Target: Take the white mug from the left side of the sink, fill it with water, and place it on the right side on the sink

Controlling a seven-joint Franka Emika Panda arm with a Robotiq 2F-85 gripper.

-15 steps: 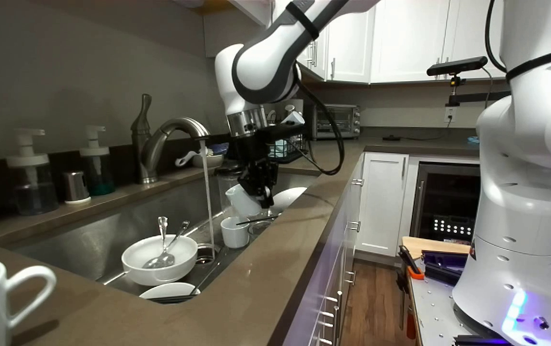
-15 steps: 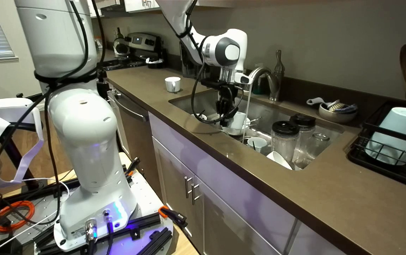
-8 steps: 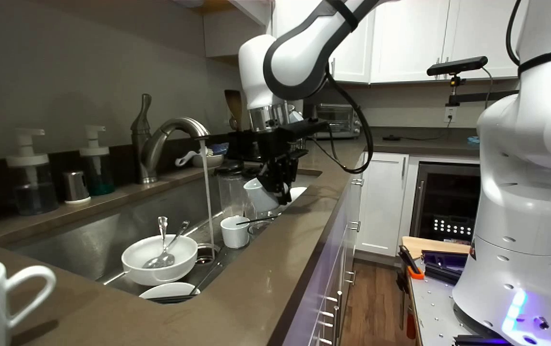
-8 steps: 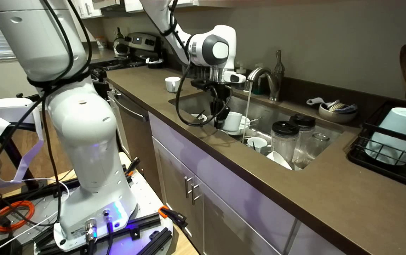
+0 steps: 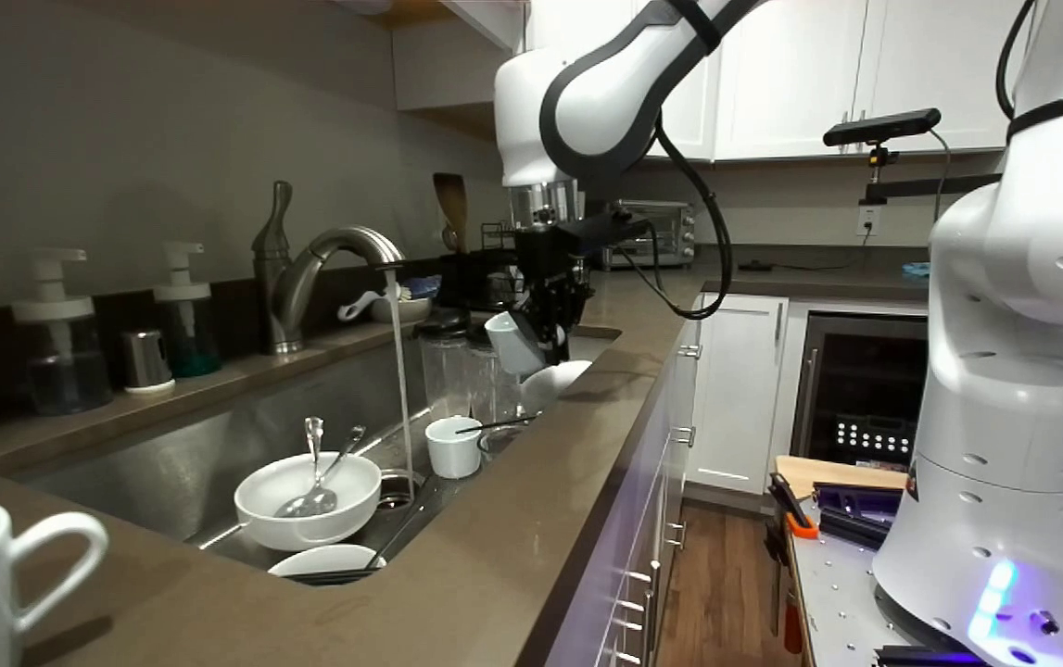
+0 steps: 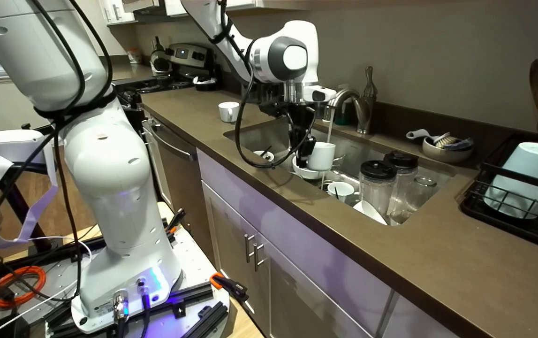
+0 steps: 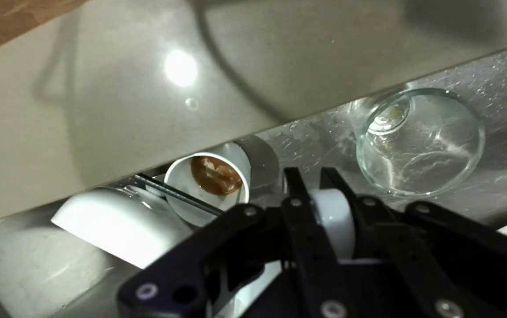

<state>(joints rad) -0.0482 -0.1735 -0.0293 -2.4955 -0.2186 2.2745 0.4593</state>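
Note:
My gripper (image 7: 310,174) is shut on the white handle (image 7: 335,221) of the white mug; the mug's body is largely hidden in the wrist view. In both exterior views this white mug (image 5: 512,343) hangs from the gripper (image 6: 302,157) above the sink (image 5: 142,482); it looks tilted in an exterior view. Water (image 5: 401,371) runs from the faucet (image 5: 360,243) into the basin, left of the mug there. From the opposite camera the white mug (image 6: 321,156) overlaps part of the stream. Its inside cannot be seen. Another white mug (image 6: 229,111) stands on the countertop.
In the sink lie a bowl with spoons (image 5: 309,500), a white cup with brown residue (image 7: 215,176), a tilted bowl (image 7: 116,221), a drinking glass (image 7: 421,141) and lidded jars (image 6: 377,183). A dish rack (image 6: 526,197) and soap bottles (image 5: 58,343) stand on the counter.
In an exterior view my gripper and the held mug have moved right and up, farther from the stream. The opposite camera shows them shifting left, then right and slightly up. The grip stays shut.

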